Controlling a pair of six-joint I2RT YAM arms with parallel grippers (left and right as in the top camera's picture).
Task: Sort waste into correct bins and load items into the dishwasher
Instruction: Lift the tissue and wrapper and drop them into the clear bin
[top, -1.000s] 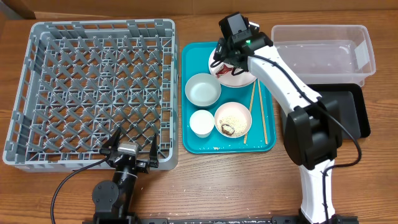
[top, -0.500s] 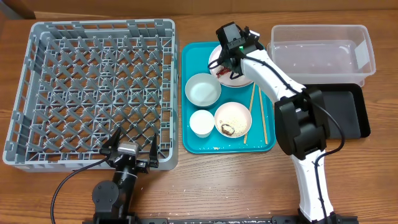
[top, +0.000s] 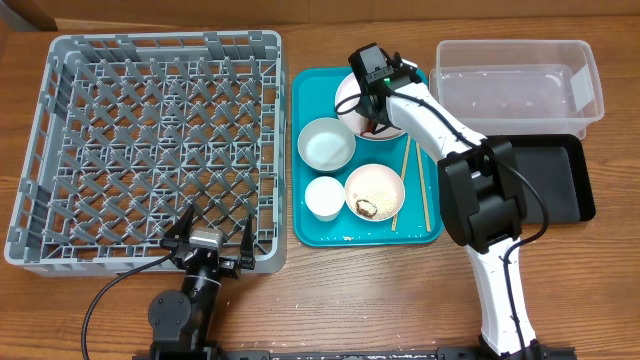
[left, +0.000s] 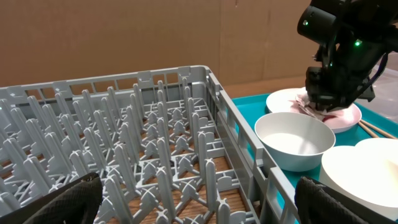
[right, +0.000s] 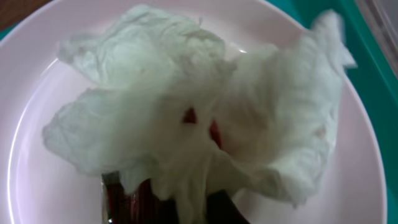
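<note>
My right gripper (top: 377, 120) is down on the pale pink plate (top: 345, 98), shut on the crumpled white napkin (right: 186, 112). The napkin's folds bunch into the dark fingertips at the bottom of the right wrist view. A red wrapper (right: 121, 196) shows beside them on the plate (right: 37, 162). On the teal tray (top: 430, 228) stand the grey-green bowl (top: 326, 145), the white cup (top: 324, 197) and the pinkish bowl (top: 375, 190) with rice and a brown lump (top: 365, 208). Two chopsticks (top: 408, 165) lie to their right. My left gripper (top: 210, 236) hangs open at the near edge of the grey dish rack (top: 150, 140).
The clear tub (top: 520, 85) stands at the back right, with the black tray (top: 565, 185) in front of it. The right arm's base (top: 500, 210) stands at the near edge, in front of the black tray. Brown cardboard lies along the far edge.
My right gripper has gone from open to shut, pinching the napkin on the plate, and has moved down. The left arm has not moved.
</note>
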